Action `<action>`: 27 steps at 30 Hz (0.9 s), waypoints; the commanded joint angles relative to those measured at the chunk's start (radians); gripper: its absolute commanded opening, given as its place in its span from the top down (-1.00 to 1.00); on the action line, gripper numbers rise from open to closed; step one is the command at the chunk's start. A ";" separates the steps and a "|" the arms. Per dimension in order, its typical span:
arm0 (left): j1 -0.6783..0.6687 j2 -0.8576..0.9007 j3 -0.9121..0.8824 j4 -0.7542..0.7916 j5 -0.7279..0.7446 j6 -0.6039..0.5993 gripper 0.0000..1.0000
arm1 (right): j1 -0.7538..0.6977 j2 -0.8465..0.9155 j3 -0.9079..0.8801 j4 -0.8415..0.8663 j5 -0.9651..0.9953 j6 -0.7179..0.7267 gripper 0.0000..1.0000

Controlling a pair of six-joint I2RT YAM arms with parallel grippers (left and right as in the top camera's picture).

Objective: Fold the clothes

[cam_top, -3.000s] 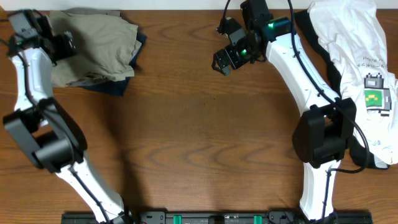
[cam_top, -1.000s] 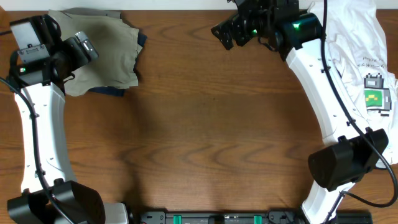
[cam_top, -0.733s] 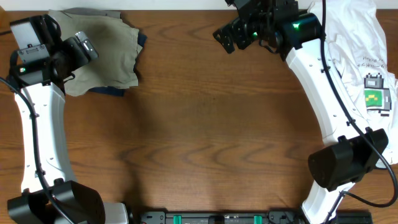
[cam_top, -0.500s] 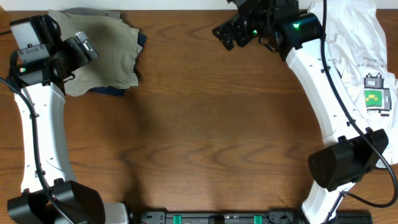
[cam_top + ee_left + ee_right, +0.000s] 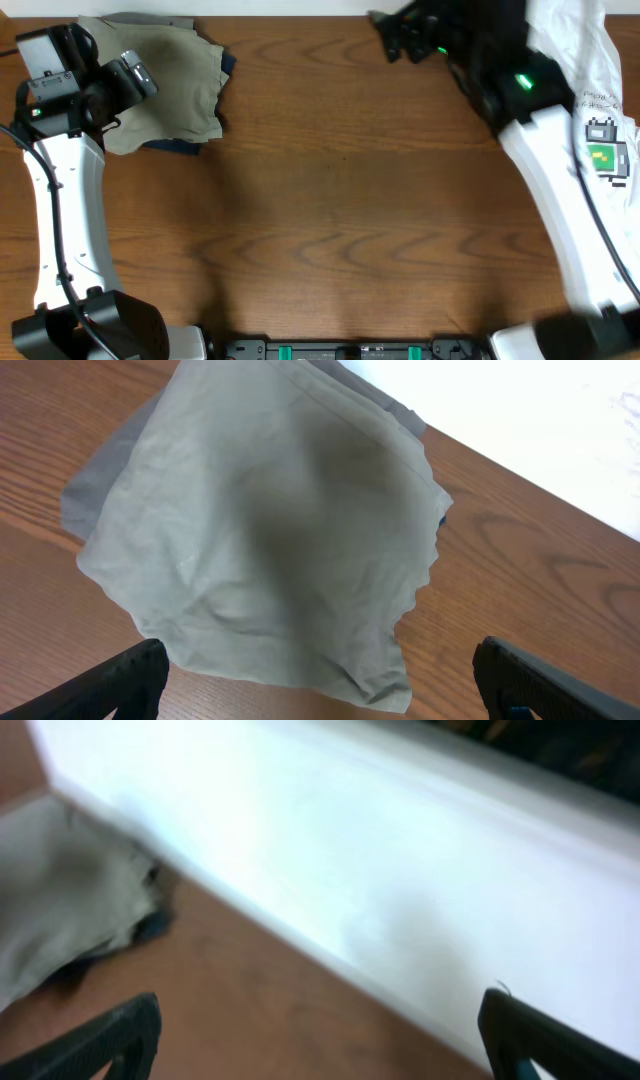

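Khaki shorts (image 5: 165,75): far-left corner of bench (image 5: 330,210), spread fairly flat, a few soft wrinkles. Navy piece (image 5: 180,146) pokes out under the near edge. Grey piece (image 5: 100,475) shows under the left side in L wrist view. White tee (image 5: 598,110) w/ green print: far right, partly hidden by R arm (image 5: 560,200) in overhead.

L end effector (image 5: 138,80): released, fingers wide apart, hovers over left part of shorts, nothing btwn them. R end effector (image 5: 395,38): also released & empty, at far edge right of centre, well apart from any garment. It's smeared in overhead. R wrist view is blurred too and shows mostly white panel (image 5: 400,860) behind bench, w/ the khaki piece off to the left.

Handling (est.): shorts = soft cotton, light, limp. Will drape, bunch & sag when lifted. Not fragile, prob. not slippery on wood. Pocket/waist areas likely thicker, a bit stiffer. Best hold prob. the wavy right hem or the near-right corner seen in L wrist view, since that edge lies free on the wood and looks thin. A pinch mid-garment risks taking several layers at once.

In the way: navy + grey pieces sit directly beneath, so a deep pinch could drag them along. Khaki piece is close to far edge & panel, so little room behind it. R arm overlaps tee from above, so access there looks awkward as things stand. Can't tell which way the waistband lies.
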 commanded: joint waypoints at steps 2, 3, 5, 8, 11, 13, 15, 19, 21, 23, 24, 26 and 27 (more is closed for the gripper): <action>0.002 0.002 0.013 -0.003 -0.002 -0.010 -0.96 | -0.067 -0.214 -0.336 0.148 0.023 -0.002 -0.99; 0.002 0.002 0.013 -0.003 -0.002 -0.010 -0.96 | -0.079 -0.256 -0.402 0.177 0.023 -0.002 -0.99; 0.002 0.002 0.013 -0.003 -0.002 -0.010 -0.96 | -0.108 -0.354 -0.546 0.228 0.019 0.002 -0.99; 0.002 0.002 0.013 -0.003 -0.002 -0.010 -0.96 | -0.153 -0.497 -0.731 0.294 0.020 0.064 -0.98; 0.002 0.002 0.013 -0.003 -0.002 -0.010 -0.96 | -0.209 -0.646 -0.920 0.369 0.020 0.124 -0.99; 0.002 0.002 0.013 -0.003 -0.002 -0.010 -0.96 | -0.233 -0.736 -1.040 0.428 0.021 0.126 -0.99; 0.002 0.002 0.013 -0.003 -0.002 -0.010 -0.96 | -0.254 -0.836 -1.168 0.497 0.023 0.126 -0.98; 0.002 0.002 0.013 -0.003 -0.002 -0.010 -0.96 | -0.278 -1.025 -1.384 0.597 0.036 0.126 -0.99; 0.002 0.002 0.013 -0.003 -0.002 -0.010 -0.96 | -0.277 -1.096 -1.460 0.612 0.057 0.126 -0.98; 0.002 0.002 0.013 -0.003 -0.002 -0.010 -0.96 | -0.277 -1.157 -1.522 0.610 0.073 0.126 -0.99; 0.002 0.002 0.013 -0.003 -0.002 -0.010 -0.96 | -0.277 -1.180 -1.545 0.610 0.081 0.126 -0.99; 0.002 0.002 0.013 -0.003 -0.002 -0.010 -0.96 | -0.277 -1.232 -1.596 0.610 0.091 0.125 -0.98; 0.002 0.002 0.013 -0.003 -0.002 -0.010 -0.96 | -0.277 -1.252 -1.616 0.611 0.092 0.126 -0.99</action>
